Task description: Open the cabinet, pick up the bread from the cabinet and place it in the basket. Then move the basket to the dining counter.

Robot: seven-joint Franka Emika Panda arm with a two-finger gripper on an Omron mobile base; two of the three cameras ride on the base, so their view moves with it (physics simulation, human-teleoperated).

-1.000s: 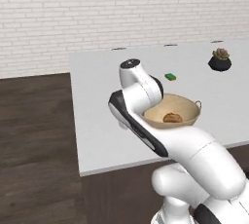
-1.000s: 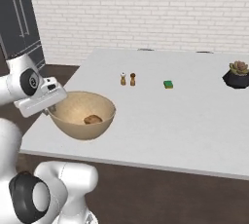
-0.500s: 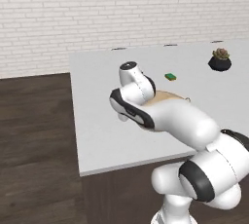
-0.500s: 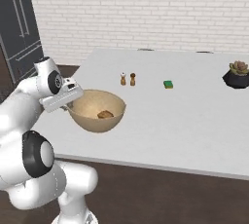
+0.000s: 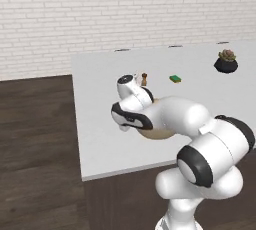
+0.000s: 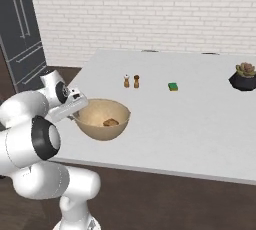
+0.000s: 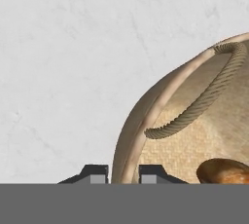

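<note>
The tan basket is over the near left part of the pale dining counter. I cannot tell whether it rests on the top. The golden-brown bread lies inside it. My gripper is shut on the basket's left rim. In the hand view my gripper straddles the rim of the basket, with a rope loop handle above it and the bread at the lower right. In the left base view my arm covers most of the basket. The cabinet is out of view.
Two small shakers, a green block and a dark potted plant stand farther back on the counter. A tall dark unit is at the far left. The counter's front edge runs just below the basket.
The arm has stretched forward and carried the basket with the bread from the counter's near left edge farther in over the top. The grip has stayed the same.
</note>
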